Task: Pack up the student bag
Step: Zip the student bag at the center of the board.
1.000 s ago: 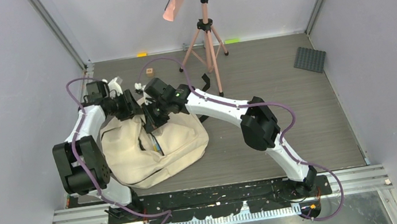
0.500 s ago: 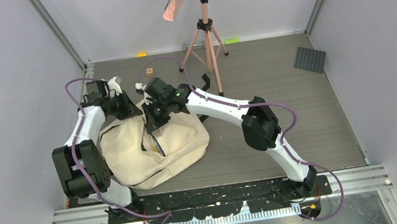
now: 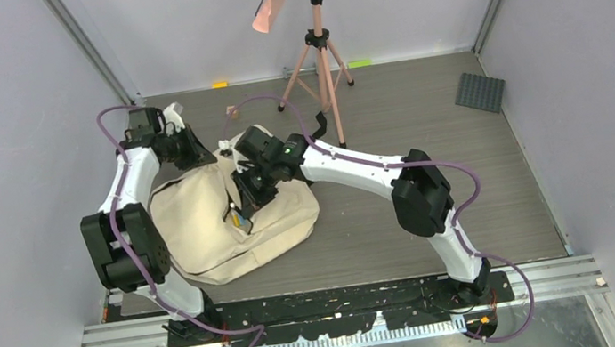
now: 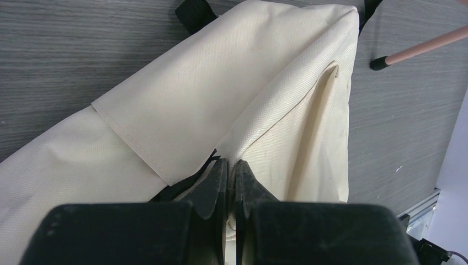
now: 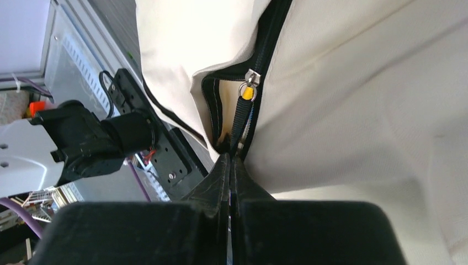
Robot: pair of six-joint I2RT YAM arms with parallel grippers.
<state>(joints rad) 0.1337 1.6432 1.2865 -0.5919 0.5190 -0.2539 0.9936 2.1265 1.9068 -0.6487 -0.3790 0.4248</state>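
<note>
**Both claws pinched onto the bag**

Since a second ago the left claw (image 4: 229, 164) has closed and drawn back toward the far-left corner, dragging the top edge of the student bag (image 3: 204, 232) with it. The right arm has shifted a little nearer and to the right.

At the left, the left claw is pinched tight on a fold of cream canvas at the bag's far-left top corner. The cloth runs straight out from between its fingers.

The bag lies slumped on the bench (image 3: 423, 122) between the two arms, just in front of the left base. Its zip is partly open, with a glimpse of something coloured inside. It looks soft and limp, light for its bulk, and the fabric will sag and fold rather than hold a shape. Seams, hems, straps and the zip pull look like the surest places to take hold; flat panels would likely bunch or slip.

To the right, the right claw (image 5: 229, 157) is clamped on the black zip pull strap (image 5: 241, 118), just below the metal slider (image 5: 251, 76), at the middle of the bag's opening.
</note>
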